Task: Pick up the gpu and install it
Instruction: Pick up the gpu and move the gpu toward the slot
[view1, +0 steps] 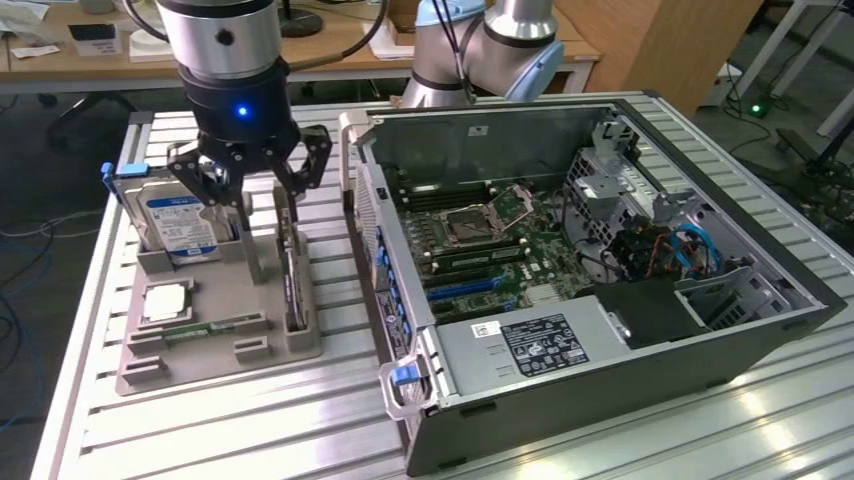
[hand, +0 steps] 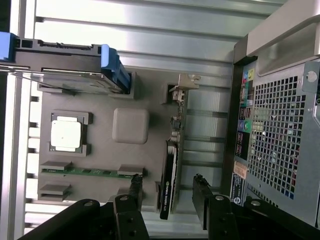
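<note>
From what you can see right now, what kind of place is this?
Probably a robotics lab set up for computer assembly: an open computer case lies on a slotted aluminium table, a grey tray holds the gpu and a hard drive, and a wooden desk stands behind.

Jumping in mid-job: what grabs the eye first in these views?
The black gripper, jaws open, hangs over the thin dark gpu card standing on edge in the grey parts holder. On the exterior view's right lies the big open grey metal computer case, green motherboard exposed.
</note>
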